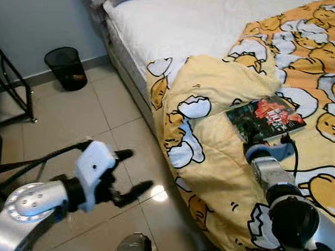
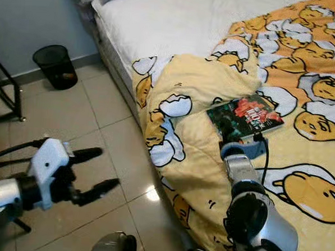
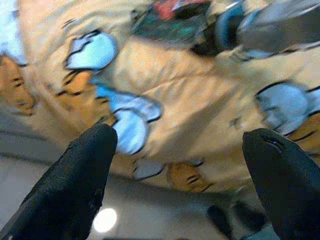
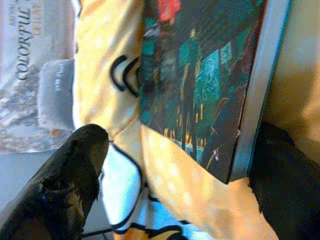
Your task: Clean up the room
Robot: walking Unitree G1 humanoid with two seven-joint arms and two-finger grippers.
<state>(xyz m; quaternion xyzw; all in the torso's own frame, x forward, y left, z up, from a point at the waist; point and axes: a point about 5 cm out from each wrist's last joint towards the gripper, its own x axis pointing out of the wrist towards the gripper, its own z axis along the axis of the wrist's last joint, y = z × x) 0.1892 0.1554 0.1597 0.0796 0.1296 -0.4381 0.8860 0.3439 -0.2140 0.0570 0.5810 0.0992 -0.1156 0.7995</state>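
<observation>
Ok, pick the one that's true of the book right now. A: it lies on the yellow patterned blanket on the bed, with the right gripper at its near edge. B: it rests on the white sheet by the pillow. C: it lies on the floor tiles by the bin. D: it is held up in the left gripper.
A: the book lies flat on the yellow blanket, with the right gripper at its near edge.

Silver arms, black-fingered left claw (image 1: 132,171)

A home bedroom: bed (image 1: 206,26) with cartoon duvet (image 1: 222,162), tiled floor (image 1: 95,116).
</observation>
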